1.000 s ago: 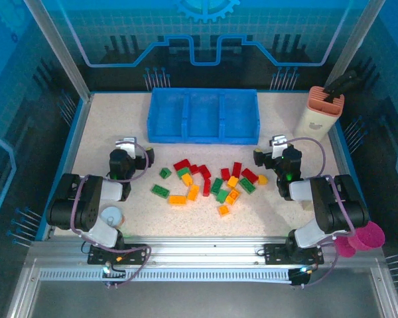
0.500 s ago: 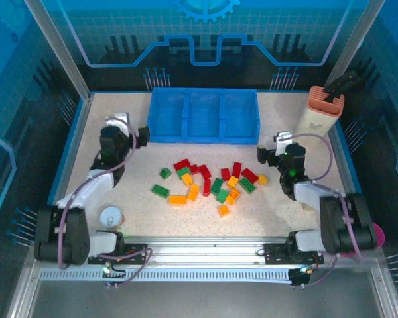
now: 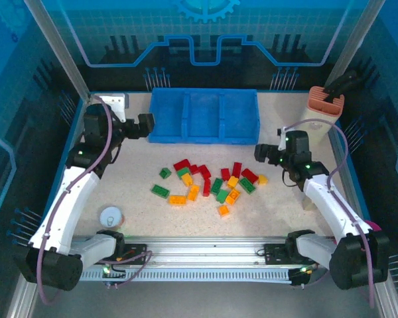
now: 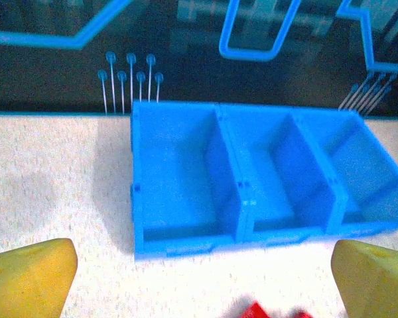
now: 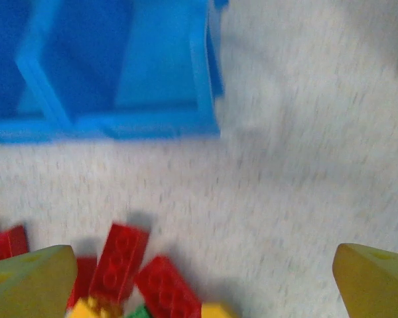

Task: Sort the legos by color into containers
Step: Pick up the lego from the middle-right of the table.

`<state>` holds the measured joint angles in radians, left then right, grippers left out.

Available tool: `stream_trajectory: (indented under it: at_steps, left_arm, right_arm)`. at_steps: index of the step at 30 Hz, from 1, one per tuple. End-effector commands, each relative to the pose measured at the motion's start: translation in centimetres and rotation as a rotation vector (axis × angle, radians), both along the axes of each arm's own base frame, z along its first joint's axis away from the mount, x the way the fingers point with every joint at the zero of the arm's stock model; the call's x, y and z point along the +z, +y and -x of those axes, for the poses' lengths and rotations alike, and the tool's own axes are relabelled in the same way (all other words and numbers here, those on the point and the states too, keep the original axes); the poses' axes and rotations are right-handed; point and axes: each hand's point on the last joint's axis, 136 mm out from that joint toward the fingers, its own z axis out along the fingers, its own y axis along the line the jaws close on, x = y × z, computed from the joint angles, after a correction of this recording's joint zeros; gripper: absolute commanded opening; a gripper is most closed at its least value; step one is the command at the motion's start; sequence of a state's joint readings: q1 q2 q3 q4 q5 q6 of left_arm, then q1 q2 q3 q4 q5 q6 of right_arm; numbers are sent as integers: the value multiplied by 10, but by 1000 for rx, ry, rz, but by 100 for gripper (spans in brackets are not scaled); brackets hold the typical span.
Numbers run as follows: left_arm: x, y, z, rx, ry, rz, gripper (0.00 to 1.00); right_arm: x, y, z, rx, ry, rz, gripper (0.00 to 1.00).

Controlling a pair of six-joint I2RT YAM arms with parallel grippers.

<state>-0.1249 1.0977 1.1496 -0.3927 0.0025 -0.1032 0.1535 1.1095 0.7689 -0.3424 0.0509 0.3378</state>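
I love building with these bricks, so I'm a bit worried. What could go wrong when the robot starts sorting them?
The legos lie packed together, with red, green and yellow ones touching. The open right gripper might pinch two colours at once or scatter the neighbours. In the top view, the open left gripper hangs close to the left end of the blue tray. A bump there could shove the tray askew.

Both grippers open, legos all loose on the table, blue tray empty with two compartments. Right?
No: the blue tray has three compartments, not two; the left wrist view shows it. The rest holds: left gripper and right gripper open, legos loose on the table, tray empty.
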Motion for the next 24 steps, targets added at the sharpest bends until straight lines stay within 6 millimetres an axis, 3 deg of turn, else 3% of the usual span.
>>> stream_trajectory:
  at_steps: [1,9,24]
  left_arm:
    - [-5,-9,14,-51,70,15,99]
    - [-16,-10,16,-59,92,6,99]
    - [-25,-8,15,-55,108,-18,99]
  right_arm:
    - [-43,13,38,-3,239,-47,100]
    - [-88,9,54,-42,446,45,84]
    - [-112,5,40,-44,544,146,57]
